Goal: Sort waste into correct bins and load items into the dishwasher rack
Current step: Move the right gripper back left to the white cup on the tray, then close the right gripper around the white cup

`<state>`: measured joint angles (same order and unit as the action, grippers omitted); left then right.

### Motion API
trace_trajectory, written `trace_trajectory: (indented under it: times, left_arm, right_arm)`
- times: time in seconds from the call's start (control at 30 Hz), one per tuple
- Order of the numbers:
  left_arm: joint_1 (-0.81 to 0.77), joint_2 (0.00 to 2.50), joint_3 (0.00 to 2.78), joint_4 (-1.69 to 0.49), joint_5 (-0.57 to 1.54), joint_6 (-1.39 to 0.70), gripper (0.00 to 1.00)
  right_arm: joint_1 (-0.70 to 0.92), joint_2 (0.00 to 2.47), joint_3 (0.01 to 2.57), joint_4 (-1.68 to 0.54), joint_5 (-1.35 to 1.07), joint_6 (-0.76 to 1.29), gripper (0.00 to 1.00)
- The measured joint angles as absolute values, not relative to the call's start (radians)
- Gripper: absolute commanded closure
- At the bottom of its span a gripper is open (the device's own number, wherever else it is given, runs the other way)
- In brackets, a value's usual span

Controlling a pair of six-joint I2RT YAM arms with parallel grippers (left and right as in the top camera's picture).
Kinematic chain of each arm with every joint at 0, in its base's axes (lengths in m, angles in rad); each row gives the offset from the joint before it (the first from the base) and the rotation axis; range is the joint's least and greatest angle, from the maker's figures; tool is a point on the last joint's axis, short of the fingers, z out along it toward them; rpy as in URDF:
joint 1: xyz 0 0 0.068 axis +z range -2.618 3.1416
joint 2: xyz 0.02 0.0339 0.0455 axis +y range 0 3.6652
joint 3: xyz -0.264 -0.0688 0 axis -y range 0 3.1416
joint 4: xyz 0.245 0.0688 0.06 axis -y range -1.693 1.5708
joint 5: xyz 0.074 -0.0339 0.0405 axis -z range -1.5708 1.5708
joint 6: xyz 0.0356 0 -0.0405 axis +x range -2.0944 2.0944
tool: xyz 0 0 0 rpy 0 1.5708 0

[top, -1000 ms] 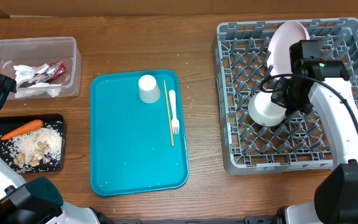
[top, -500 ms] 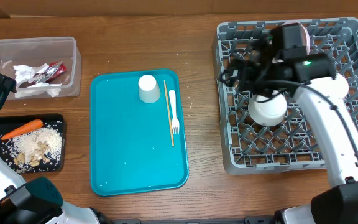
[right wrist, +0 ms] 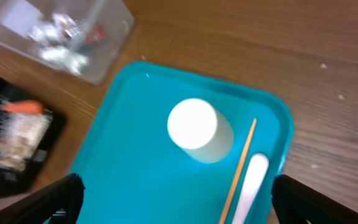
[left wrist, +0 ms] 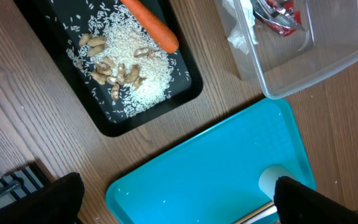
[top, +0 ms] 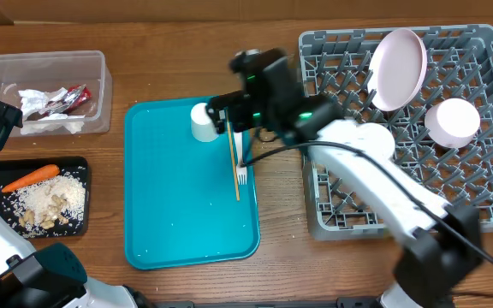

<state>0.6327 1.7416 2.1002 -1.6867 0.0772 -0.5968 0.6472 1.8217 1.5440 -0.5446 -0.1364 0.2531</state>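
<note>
Pink plate (top: 398, 57) and a white bowl (top: 452, 121) stand in the rack (top: 341, 227) right of your wide-open, empty right pincer (right wrist: 180, 202); cup (top: 202, 125), fork (top: 240, 159) and stick (top: 234, 171) just beneath it remain to load.

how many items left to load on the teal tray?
3: cup at the tray's far edge, stick right of it, fork alongside the stick. The right arm overhangs that corner, so something small may be hidden.

Wooden table (top: 187, 51): clear tub (top: 41, 56), black tray (top: 74, 164), teal tray (top: 178, 205), grey rack (top: 486, 171).
</note>
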Motion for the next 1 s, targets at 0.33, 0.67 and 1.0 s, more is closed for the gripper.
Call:
trace_trajectory:
  times: [0.33,0.67,1.0]
  left_arm:
    - [0.633,1.742,2.1,-1.687,0.077,-0.597,0.0]
    - [0.633,1.742,2.1,-1.687,0.077,-0.597,0.0]
    - [0.633,1.742,2.1,-1.687,0.077,-0.597,0.0]
  right_arm:
    - [0.706,2.037,1.544,-0.344,0.022,0.182,0.0]
    - [0.706,2.094,1.545,-0.278,-0.027,0.16,0.0]
    - [0.706,2.149,1.545,-0.221,-0.042,0.156,0.0]
